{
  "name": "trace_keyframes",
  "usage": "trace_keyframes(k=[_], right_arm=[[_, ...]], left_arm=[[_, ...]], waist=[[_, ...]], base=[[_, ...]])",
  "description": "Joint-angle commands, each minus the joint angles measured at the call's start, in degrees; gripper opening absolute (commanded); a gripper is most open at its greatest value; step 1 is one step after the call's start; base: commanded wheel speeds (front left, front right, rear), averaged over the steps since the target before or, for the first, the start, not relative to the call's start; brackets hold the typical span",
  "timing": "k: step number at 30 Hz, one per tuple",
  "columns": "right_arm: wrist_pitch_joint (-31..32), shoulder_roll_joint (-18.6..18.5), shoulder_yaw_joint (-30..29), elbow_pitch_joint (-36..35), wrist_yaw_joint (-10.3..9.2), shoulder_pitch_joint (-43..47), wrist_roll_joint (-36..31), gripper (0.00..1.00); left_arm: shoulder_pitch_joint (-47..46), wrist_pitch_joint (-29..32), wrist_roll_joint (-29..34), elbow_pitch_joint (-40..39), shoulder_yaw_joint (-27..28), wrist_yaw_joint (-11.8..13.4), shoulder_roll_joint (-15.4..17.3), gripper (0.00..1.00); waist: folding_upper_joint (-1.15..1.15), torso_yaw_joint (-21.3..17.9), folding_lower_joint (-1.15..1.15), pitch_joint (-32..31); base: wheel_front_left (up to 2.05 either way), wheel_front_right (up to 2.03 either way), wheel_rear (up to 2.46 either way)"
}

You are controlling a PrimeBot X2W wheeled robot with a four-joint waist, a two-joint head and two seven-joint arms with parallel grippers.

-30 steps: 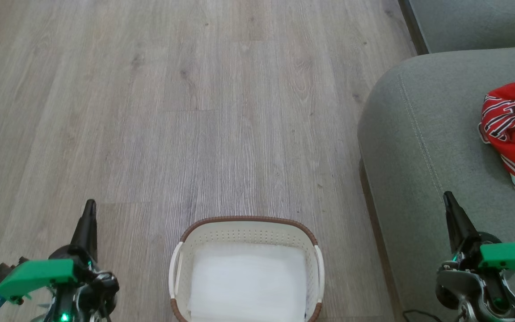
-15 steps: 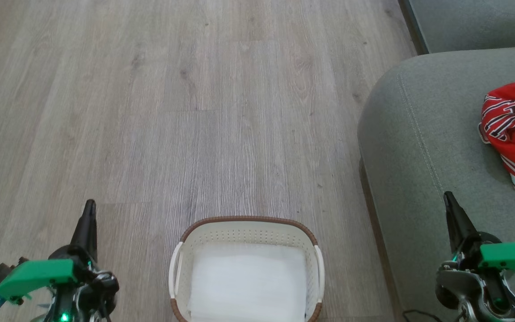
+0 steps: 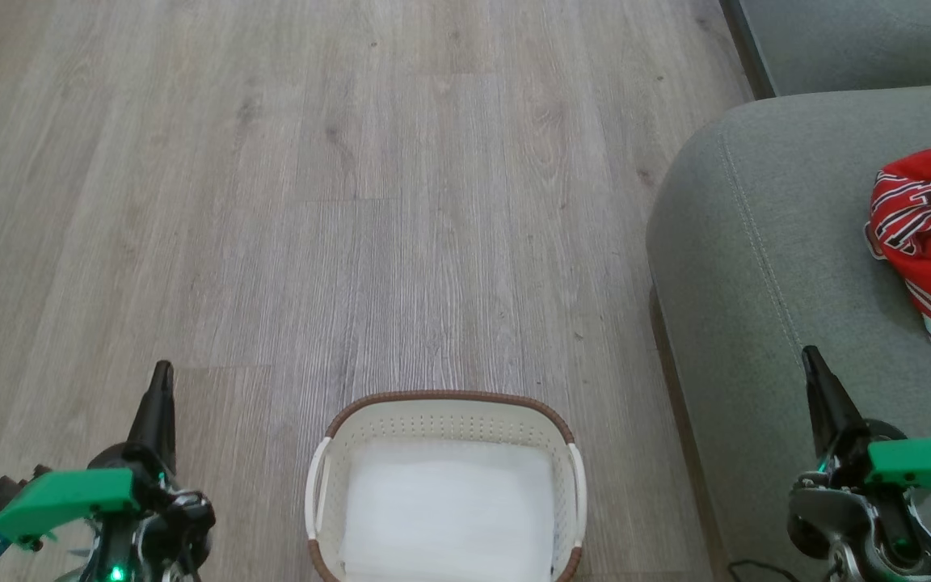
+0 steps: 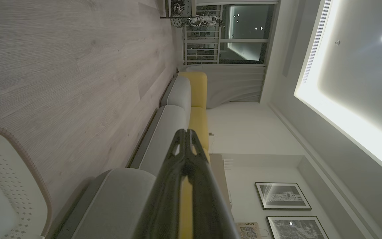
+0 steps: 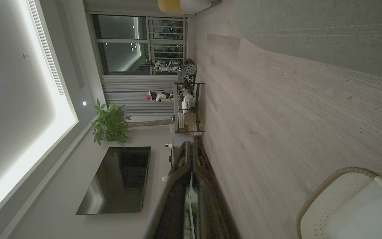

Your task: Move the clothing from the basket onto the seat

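Looked steeply down from the head onto the floor [image 3: 352, 202], with the basket [image 3: 445, 420] close at the bottom edge and the seat [image 3: 756, 267] at right. Looked low and level from each wrist, rolled sideways, along the left gripper [image 4: 186, 132] and right gripper [image 5: 191, 143] across the room. Shared floor, basket and seat in all three.

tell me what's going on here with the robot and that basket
The robot is moving clothing from a basket to a seat, and that looks done. The red clothing lies in a heap on the seat. The basket, on the floor, has just its white liner inside, though its near end is cut off. The left hand and right hand are both shut and empty, hanging either side of the basket and touching nothing.
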Motion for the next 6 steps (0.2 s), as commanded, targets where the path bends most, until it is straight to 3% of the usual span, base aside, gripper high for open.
trace_keyframes(k=[1,6], right_arm=[[0.4,0.3,0.9,-1.9,-0.01,-2.9,-0.1,0.00],[0.4,0.3,0.9,-1.9,-0.01,-2.9,-0.1,0.00]], left_arm=[[-2.9,0.3,0.5,-1.5,2.0,-0.4,0.4,0.00],[-2.9,0.3,0.6,-1.5,2.0,-0.4,0.3,0.00]], waist=[[0.00,0.0,0.00,0.0],[0.00,0.0,0.00,0.0]], base=[[0.00,0.00,0.00],[0.00,0.00,0.00]])
